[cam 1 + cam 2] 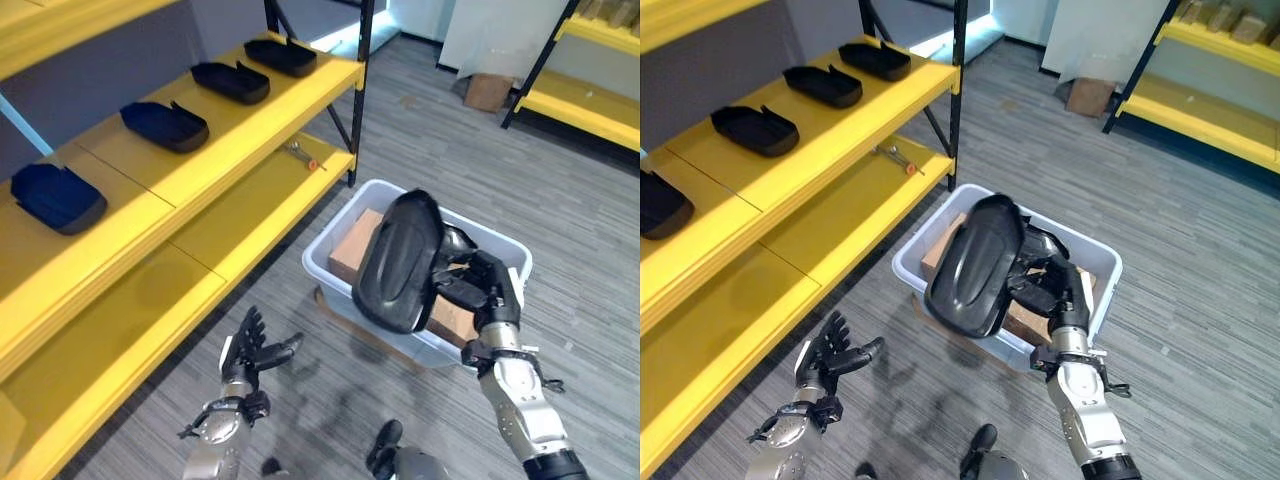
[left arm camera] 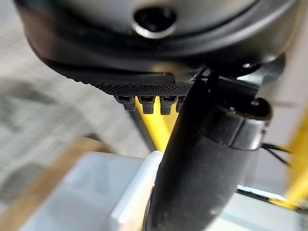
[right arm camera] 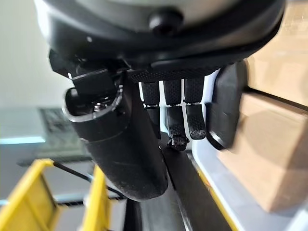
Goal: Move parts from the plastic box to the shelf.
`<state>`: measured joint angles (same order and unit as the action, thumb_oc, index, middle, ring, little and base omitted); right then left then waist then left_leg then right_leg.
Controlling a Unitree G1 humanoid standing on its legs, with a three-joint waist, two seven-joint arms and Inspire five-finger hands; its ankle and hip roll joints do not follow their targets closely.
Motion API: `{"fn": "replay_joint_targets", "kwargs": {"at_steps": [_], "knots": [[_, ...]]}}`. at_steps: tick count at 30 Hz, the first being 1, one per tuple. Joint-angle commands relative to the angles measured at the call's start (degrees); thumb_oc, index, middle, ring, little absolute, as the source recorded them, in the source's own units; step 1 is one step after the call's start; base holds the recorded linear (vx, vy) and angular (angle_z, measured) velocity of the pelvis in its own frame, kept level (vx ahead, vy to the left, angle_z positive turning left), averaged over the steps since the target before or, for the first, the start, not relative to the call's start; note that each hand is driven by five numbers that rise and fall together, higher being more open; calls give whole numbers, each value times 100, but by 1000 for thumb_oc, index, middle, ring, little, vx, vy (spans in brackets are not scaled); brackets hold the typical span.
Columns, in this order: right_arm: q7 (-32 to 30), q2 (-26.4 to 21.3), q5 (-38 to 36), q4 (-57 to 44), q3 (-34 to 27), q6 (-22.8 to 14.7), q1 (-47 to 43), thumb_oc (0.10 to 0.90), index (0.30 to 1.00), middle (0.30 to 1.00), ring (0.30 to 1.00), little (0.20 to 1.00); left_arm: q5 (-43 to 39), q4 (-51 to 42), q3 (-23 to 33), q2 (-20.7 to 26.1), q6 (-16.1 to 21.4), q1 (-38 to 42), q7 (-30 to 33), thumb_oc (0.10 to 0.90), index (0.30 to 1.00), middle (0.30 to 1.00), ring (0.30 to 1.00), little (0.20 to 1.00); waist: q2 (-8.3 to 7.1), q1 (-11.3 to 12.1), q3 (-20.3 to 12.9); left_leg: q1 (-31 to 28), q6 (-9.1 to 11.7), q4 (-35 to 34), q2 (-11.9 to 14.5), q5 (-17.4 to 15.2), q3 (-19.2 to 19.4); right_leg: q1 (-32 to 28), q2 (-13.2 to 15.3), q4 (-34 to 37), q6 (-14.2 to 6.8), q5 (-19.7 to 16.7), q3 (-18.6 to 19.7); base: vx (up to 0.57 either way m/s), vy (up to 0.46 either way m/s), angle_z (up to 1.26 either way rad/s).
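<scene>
My right hand (image 1: 478, 283) is shut on a large black moulded part (image 1: 400, 262), held upright above the pale plastic box (image 1: 330, 245) on the floor. In the right wrist view the fingers (image 3: 175, 118) and thumb (image 3: 118, 144) curl round the part's edge (image 3: 192, 192). Brown cardboard blocks (image 1: 352, 250) lie inside the box. Several similar black parts (image 1: 165, 126) sit in a row on the yellow shelf (image 1: 200, 160) at the left. My left hand (image 1: 250, 352) hovers low over the floor, open, fingers spread, holding nothing.
A small tool with an orange tip (image 1: 302, 156) lies on the lower yellow shelf board (image 1: 255, 205). A black shelf post (image 1: 358, 90) stands just behind the box. A cardboard box (image 1: 487, 91) and another yellow rack (image 1: 590, 100) stand at the far right.
</scene>
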<state>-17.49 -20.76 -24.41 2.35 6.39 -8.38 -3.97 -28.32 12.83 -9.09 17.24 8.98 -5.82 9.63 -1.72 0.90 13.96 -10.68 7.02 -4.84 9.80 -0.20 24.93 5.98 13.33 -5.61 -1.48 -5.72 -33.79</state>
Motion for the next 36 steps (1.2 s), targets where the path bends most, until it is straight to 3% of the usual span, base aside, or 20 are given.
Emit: {"fn": "replay_joint_targets", "kwargs": {"at_steps": [1, 3, 5, 6, 9, 12, 13, 14, 15, 17, 18, 19, 22, 23, 27, 28, 30, 36], "knots": [[187, -74, 130, -820, 236, -686, -740, 400, 300, 300, 300, 300, 237, -509, 305, 238, 495, -87, -37, 900, 1000, 1000, 1000, 1000, -66, 105, -716, 379, -141, 30, 228, 229, -581, -735, 620, 257, -877, -117, -144, -11, 396, -17], [250, 95, 182, -690, 400, -598, -941, 400, 300, 300, 300, 300, 327, -551, 482, 272, 475, -247, 12, 900, 1000, 1000, 1000, 1000, -191, 271, -720, 389, -368, -4, -140, 13, -777, -807, 923, 263, -1062, -362, -168, -16, 416, 26], [277, 146, 227, -629, 457, -555, -1028, 400, 300, 300, 300, 300, 390, -591, 581, 276, 485, -334, 33, 900, 1000, 1000, 1000, 1000, -253, 359, -735, 379, -480, -12, -330, -83, -866, -864, 1071, 262, -1163, -523, -139, 11, 303, 28], [259, 230, 286, -569, 447, -516, -1098, 400, 300, 300, 300, 300, 410, -582, 647, 279, 505, -328, 55, 900, 1000, 1000, 1000, 1000, -329, 514, -749, 436, -587, -2, -539, -156, -1053, -988, 1239, 266, -1249, -707, -195, 25, 278, 23], [208, 264, 373, -501, 409, -499, -1126, 400, 300, 300, 300, 300, 446, -602, 665, 307, 529, -301, 86, 900, 1000, 1000, 1000, 1000, -389, 622, -751, 494, -704, 8, -758, -204, -1273, -1139, 1402, 277, -1305, -908, -279, 32, 231, 70], [132, 295, 464, -495, 312, -482, -1115, 400, 300, 300, 300, 300, 503, -541, 641, 333, 524, -212, 138, 900, 1000, 1000, 1000, 1000, -424, 643, -757, 480, -839, 3, -969, -268, -1499, -1208, 1529, -6, -1304, -1007, -49, 82, 212, 73], [113, 290, 477, -522, 265, -496, -1062, 400, 300, 300, 300, 300, 523, -518, 628, 364, 532, -185, 171, 900, 1000, 1000, 1000, 1000, -429, 579, -736, 492, -870, 2, -1010, -275, -1632, -1152, 1462, -137, -1276, -1049, 307, 4, 129, 69], [146, 250, 489, -573, 229, -496, -979, 400, 300, 300, 300, 300, 521, -503, 625, 387, 563, -214, 142, 900, 1000, 1000, 1000, 1000, -414, 408, -675, 524, -946, -5, -1080, -166, -1790, -937, 1228, -150, -1086, -995, 1097, 4, 126, 59], [146, 248, 489, -574, 230, -495, -977, 400, 300, 300, 300, 300, 521, -502, 625, 386, 564, -216, 141, 900, 1000, 1000, 1000, 1000, -413, 430, -692, 539, -944, -5, -1075, -168, -1765, -892, 1226, -173, -1081, -987, 1131, -9, 113, 82], [228, 174, 491, -674, 185, -520, -871, 400, 300, 300, 300, 300, 515, -430, 617, 444, 607, -212, 113, 900, 1000, 1000, 1000, 1000, -340, 209, -613, 546, -979, 18, -1075, -113, -2071, -599, 630, -278, -908, -709, 2346, 72, 76, 93], [292, 129, 486, -725, 178, -519, -799, 400, 300, 300, 300, 300, 526, -432, 606, 466, 609, -222, 84, 900, 1000, 1000, 1000, 1000, -316, 154, -575, 557, -1001, 34, -1086, -88, -2183, -462, 343, -435, -858, -530, 2708, 118, 77, 54], [355, 89, 465, -747, 145, -530, -767, 400, 300, 300, 300, 300, 535, -420, 574, 486, 597, -197, 54, 900, 1000, 1000, 1000, 1000, -296, 75, -553, 554, -1021, 41, -1064, -89, -2305, -408, -46, -516, -745, -111, 2972, 99, 58, 60], [443, 12, 370, -754, 71, -577, -726, 400, 300, 300, 300, 300, 545, -438, 492, 460, 554, -179, -21, 900, 1000, 1000, 1000, 1000, -295, -13, -569, 588, -1044, 33, -1094, -52, -2554, -179, -712, -435, -564, 348, 3180, 104, 5, 77], [458, 2, 364, -758, 74, -607, -757, 400, 300, 300, 300, 300, 530, -451, 452, 426, 541, -160, -25, 900, 1000, 1000, 1000, 1000, -307, -43, -566, 577, -1047, 22, -1133, -52, -2613, -14, -920, -323, -519, 324, 3191, 116, -24, 50], [445, -51, 378, -766, 134, -641, -880, 400, 300, 300, 300, 300, 493, -458, 376, 354, 512, -119, -34, 900, 1000, 1000, 1000, 1000, -301, -175, -481, 428, -1024, 4, -1235, -109, -2908, 484, -1258, 174, -520, -68, 3261, 132, -23, 26], [435, -65, 391, -814, 144, -640, -888, 400, 300, 300, 300, 300, 480, -467, 350, 350, 516, -115, -36, 900, 1000, 1000, 1000, 1000, -304, -218, -443, 391, -1008, 18, -1255, -114, -3016, 553, -1278, 162, -539, -116, 3352, 138, -38, 28], [530, -83, 293, -913, 134, -662, -720, 400, 300, 300, 300, 300, 511, -486, 326, 282, 531, -179, -79, 900, 1000, 1000, 1000, 1000, -369, -218, -513, 345, -958, -4, -1315, -160, -3128, 151, -1222, 505, -480, -139, 3324, 156, -109, 66], [573, -217, 305, -1146, -52, -734, -468, 400, 300, 300, 300, 300, 423, -520, 290, 256, 527, -293, -130, 900, 1000, 1000, 1000, 1000, -305, -209, -696, 389, -874, 319, -1244, -331, -3133, -157, -1165, 506, -336, 45, 3060, 168, -95, 27]]}}
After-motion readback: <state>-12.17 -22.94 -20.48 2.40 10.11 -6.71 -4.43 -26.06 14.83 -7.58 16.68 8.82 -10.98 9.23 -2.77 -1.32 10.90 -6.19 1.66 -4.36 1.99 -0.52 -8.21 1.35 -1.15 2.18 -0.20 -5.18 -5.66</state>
